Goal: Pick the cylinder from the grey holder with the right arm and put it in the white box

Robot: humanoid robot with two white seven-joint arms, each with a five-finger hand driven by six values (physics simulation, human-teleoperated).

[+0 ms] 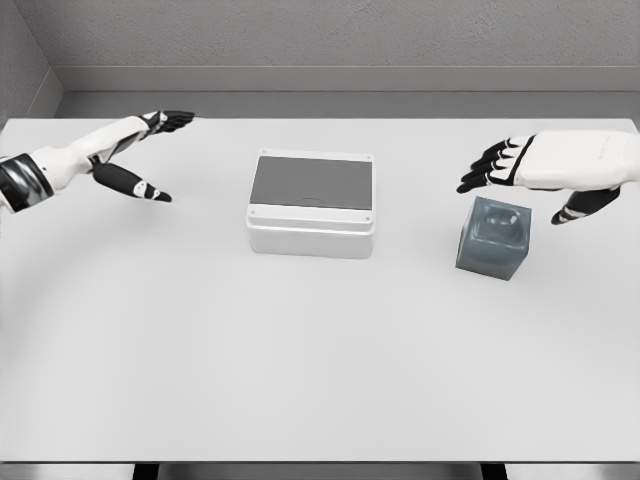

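Note:
The grey holder [492,245] is a small cube on the table's right side. In its top sits a rounded, glassy-looking cylinder [498,220], barely distinct from the holder. My right hand [520,195] hovers just above and behind the holder, open, with its black fingers stretched left and the thumb pointing down at the right; it holds nothing. At the table's middle stands the white box [310,232], with a flat dark grey top. My left hand [172,158] hangs open over the table's far left, well away from both.
The white table [300,380] fills the view, bounded by a grey wall at the back and its front edge at the bottom. About a hand's width of bare table separates the box from the holder.

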